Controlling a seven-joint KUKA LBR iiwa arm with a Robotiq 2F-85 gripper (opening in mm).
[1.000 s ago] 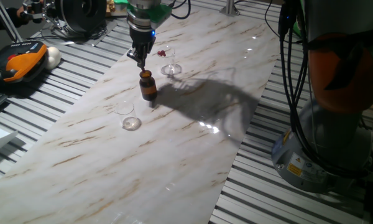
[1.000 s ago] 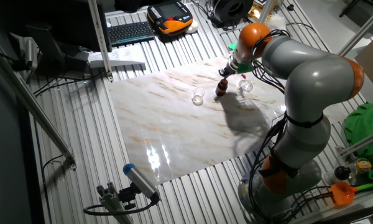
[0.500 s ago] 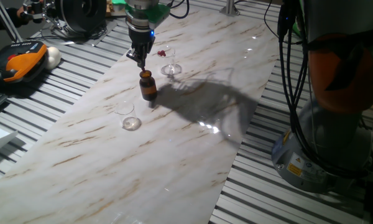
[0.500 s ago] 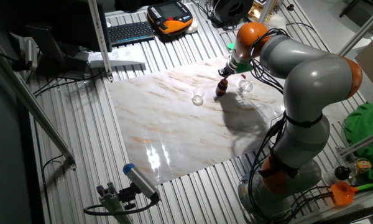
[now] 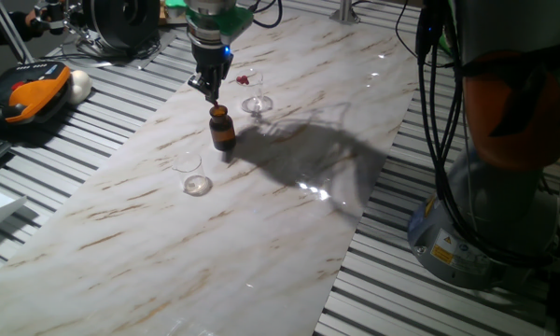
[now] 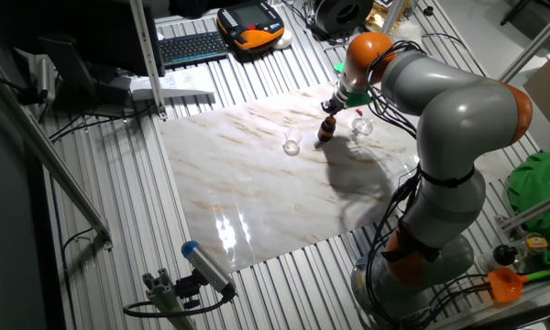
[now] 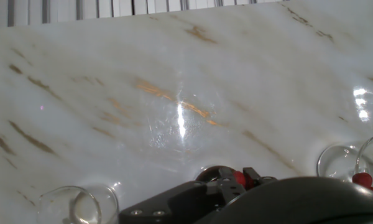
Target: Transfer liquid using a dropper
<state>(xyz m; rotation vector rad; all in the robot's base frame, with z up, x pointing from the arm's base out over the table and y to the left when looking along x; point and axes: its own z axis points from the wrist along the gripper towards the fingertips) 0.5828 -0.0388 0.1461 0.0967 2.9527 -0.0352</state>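
Dropper bottle (image 5: 223, 129) amber, label unreadable, claw (image 5: 208, 87) just above, grip state unclear

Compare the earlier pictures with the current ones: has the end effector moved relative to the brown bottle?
No. The end effector has stayed just above the brown bottle, which stands in the same spot on the marble board.
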